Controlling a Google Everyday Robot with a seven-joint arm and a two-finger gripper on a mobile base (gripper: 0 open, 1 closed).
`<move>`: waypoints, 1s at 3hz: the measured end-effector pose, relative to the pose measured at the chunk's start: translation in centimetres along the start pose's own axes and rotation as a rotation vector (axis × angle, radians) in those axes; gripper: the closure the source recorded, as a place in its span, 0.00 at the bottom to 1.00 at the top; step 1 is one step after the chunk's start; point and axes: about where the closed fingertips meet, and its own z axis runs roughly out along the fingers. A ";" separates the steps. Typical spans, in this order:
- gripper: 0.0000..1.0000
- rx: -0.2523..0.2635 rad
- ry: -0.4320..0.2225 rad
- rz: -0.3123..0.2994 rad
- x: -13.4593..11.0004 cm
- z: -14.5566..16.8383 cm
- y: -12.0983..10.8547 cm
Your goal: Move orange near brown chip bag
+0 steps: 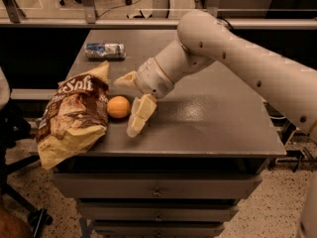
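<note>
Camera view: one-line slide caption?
Open gripper right next to the orange, which rests on the table beside the brown chip bag.
</note>
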 end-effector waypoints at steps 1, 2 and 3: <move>0.00 0.045 0.016 -0.006 -0.5 -1.3 0.8; 0.00 0.141 0.050 -0.002 -0.8 -3.8 2.7; 0.00 0.276 0.078 0.017 -0.3 -7.5 5.8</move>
